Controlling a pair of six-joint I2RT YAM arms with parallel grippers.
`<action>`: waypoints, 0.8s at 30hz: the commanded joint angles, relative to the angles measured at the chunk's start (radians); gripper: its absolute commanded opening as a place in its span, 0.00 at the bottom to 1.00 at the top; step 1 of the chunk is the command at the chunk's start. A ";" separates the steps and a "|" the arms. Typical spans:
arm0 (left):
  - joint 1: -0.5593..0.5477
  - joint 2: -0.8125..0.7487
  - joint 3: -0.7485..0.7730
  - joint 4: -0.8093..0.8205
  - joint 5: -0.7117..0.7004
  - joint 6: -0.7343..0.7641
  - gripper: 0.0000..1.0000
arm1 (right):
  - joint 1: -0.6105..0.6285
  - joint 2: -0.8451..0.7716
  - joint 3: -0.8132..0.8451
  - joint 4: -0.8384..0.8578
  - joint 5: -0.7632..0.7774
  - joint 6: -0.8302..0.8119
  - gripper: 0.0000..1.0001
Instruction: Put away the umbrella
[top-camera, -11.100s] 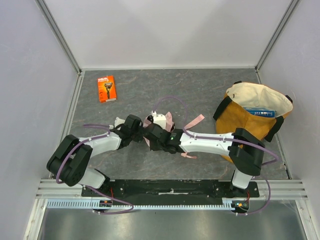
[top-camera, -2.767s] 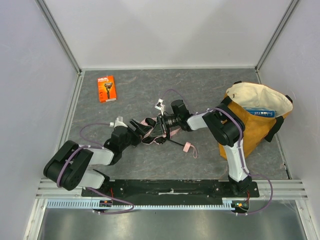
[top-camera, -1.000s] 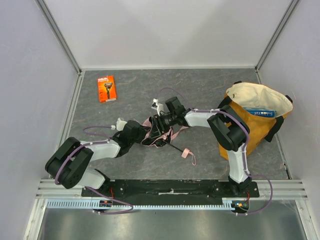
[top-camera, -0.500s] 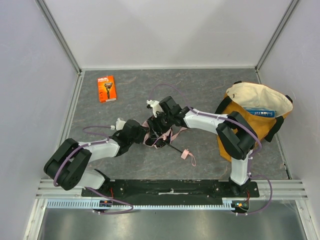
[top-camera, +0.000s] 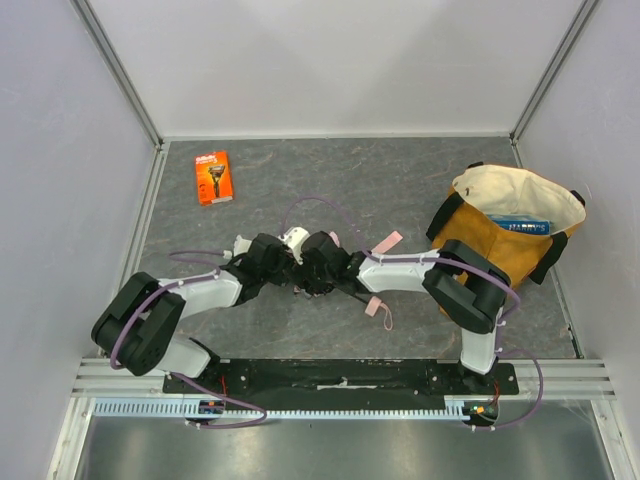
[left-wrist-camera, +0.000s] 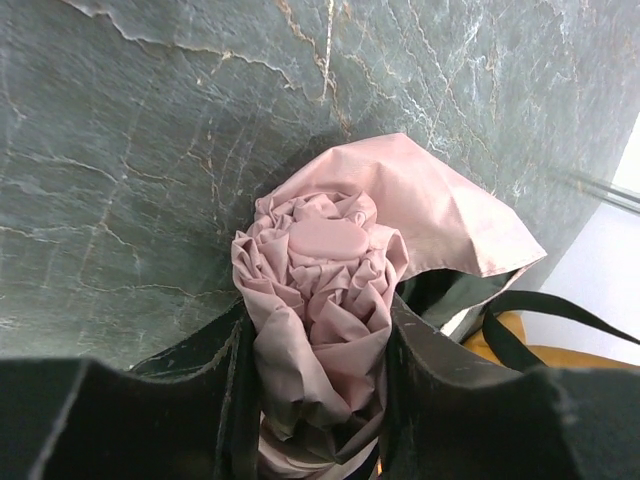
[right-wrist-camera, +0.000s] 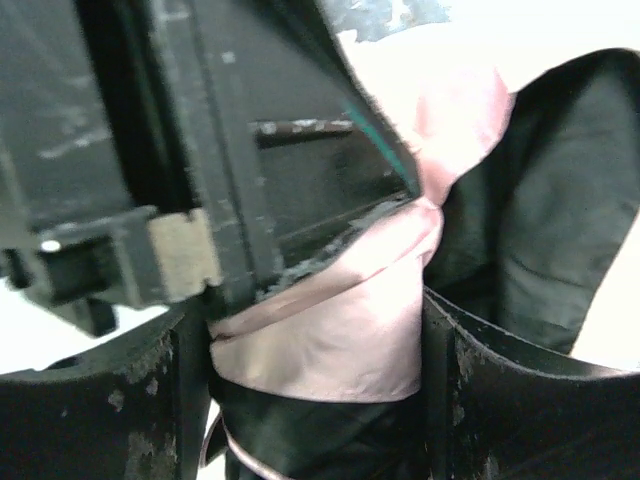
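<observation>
Right gripper (right-wrist-camera: 315, 340) turned and lowered, meeting left gripper (left-wrist-camera: 318, 330) over umbrella (left-wrist-camera: 320, 270). Left pinched canopy; right's grip unclear. Likely gathering step; next needed firm hold, carry right to tote bag (top-camera: 500, 250).

The grey marbled surface (top-camera: 300, 170) carries an orange razor pack (top-camera: 212, 177) far left, a mustard tote bag (top-camera: 505, 245) right, and the pink umbrella (left-wrist-camera: 320, 285) in the middle.

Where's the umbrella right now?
The umbrella is at table centre in the top view, mostly hidden where the left gripper and right gripper meet, left of the tote bag; the left gripper clamps its bunched fabric.
</observation>
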 joint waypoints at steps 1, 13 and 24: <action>0.006 0.083 -0.035 -0.323 0.060 -0.045 0.02 | 0.066 0.046 -0.077 0.078 0.266 -0.076 0.74; 0.038 0.050 -0.037 -0.385 0.075 -0.033 0.02 | 0.094 0.152 -0.146 0.044 0.401 -0.052 0.20; 0.081 0.004 -0.110 -0.213 0.083 0.019 0.06 | 0.066 0.216 -0.122 0.023 0.113 -0.035 0.00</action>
